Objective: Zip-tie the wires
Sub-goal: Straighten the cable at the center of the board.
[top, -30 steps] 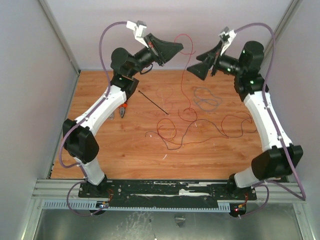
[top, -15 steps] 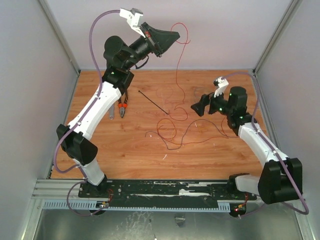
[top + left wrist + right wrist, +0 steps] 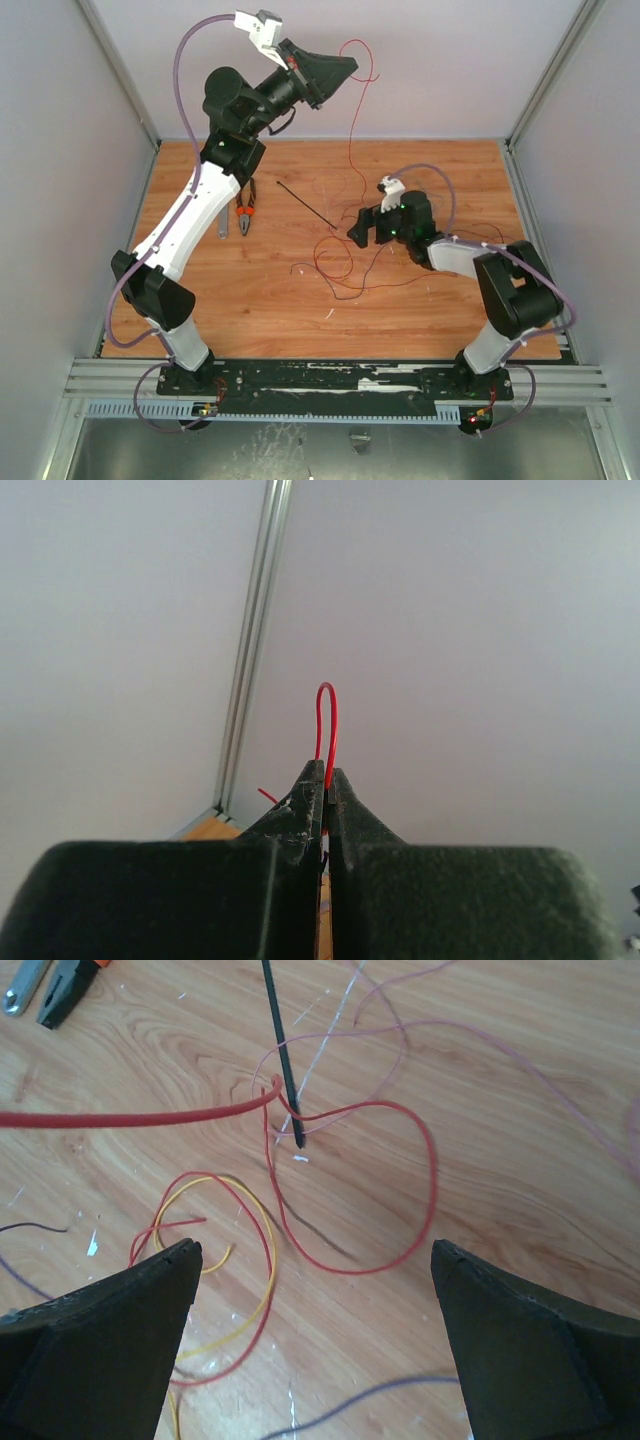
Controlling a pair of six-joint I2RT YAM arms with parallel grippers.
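Wires (image 3: 350,140) partly hidden under right end effector (image 3: 363,227); zip tie (image 3: 283,1060) cropped.

L arm high, L hand (image 3: 350,66) clamped; R arm low, R hand (image 3: 362,227) splayed wide.

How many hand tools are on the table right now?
2: the pliers and a grey wrench, side by side at the left, beside the left arm, which may hide others.

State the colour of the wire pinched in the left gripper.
Red. The wire shows best in the left wrist view, looped above the left gripper.
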